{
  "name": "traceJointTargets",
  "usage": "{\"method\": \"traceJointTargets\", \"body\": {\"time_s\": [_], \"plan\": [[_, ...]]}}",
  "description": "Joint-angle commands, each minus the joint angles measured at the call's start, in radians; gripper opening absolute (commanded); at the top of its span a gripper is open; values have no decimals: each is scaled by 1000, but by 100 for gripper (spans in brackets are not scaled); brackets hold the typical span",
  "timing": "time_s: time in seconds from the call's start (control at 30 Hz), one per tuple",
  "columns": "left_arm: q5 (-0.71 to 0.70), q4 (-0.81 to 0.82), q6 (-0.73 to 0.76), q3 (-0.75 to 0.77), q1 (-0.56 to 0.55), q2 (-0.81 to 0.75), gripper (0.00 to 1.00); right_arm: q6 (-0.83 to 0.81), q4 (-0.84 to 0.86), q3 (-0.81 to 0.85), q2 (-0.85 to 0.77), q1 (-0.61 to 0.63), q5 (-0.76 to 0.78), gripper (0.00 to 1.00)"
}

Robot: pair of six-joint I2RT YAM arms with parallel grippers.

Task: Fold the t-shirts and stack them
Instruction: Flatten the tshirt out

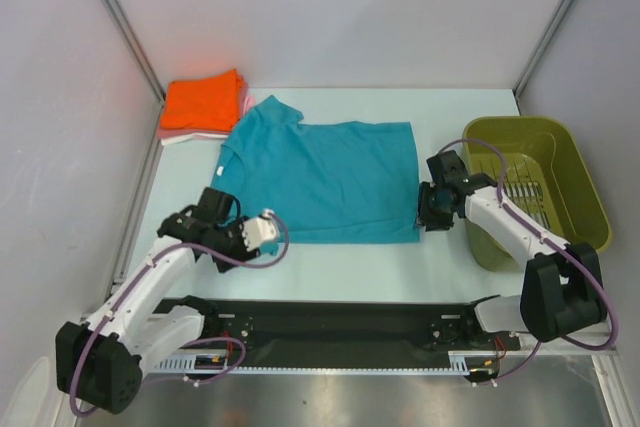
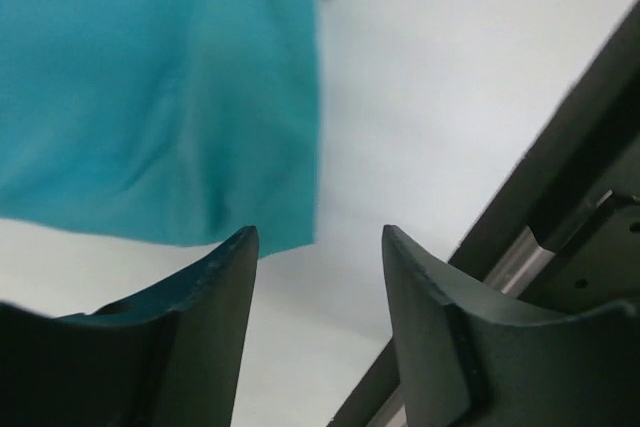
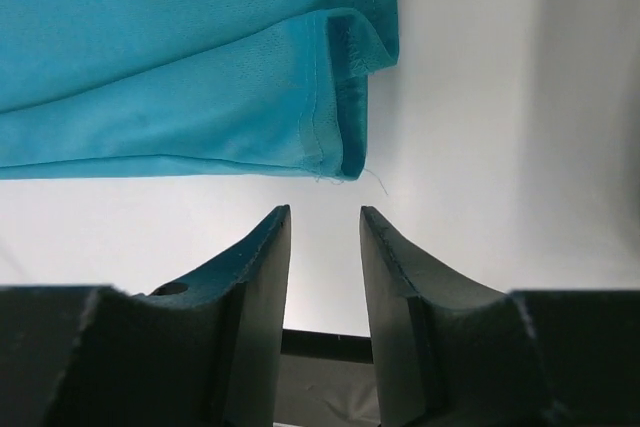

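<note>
While the teal t-shirt (image 1: 325, 179) lies spread flat at mid-table, neither arm has hold of it. Its collar points to the left side and its hem to the right. One sleeve reaches up toward the folded stack in the far left corner.

Stack: orange t-shirt (image 1: 203, 99) on top, with a pink t-shirt (image 1: 247, 103) edge and a white t-shirt (image 1: 188, 138) edge showing under it. The teal sleeve is just beside the stack; contact cannot be told.

Left gripper (image 2: 318, 242): at the shirt's near left corner, fingers set well apart with nothing between them. In the wrist view the cloth edge sits just past the left fingertip. Touching or not cannot be told.

Right gripper (image 3: 325, 215): at the near right hem corner, fingers drawn to a narrow gap, empty. The wrist view shows the hem corner doubled over on itself, with a loose thread hanging from it. Bare table (image 1: 350, 259) shows between the fingertips and the cloth.

Olive-green basket (image 1: 583, 185): stands on the right side of the table, beside the right arm, apart from the shirt.
</note>
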Motion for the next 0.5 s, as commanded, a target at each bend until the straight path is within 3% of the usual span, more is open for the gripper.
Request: {"method": "traceJointTargets", "body": {"time_s": [0.0,0.2,0.23,0.3,0.4,0.47], "plan": [[-110,40,74,-109,-68,-49,59,3,66,-5,19,5,-33,39],[-204,172,124,-226,-73,-14,63,26,143,-47,111,6,-86,40],[-245,213,128,-247,-74,-12,63,29,163,-57,108,5,-85,33],[-251,244,136,-293,-74,-12,63,32,210,-74,114,5,-111,29],[-259,289,128,-310,-73,3,63,40,220,-72,128,3,-126,7],[-285,324,128,-324,-73,14,59,40,208,-80,117,3,-123,0]]}}
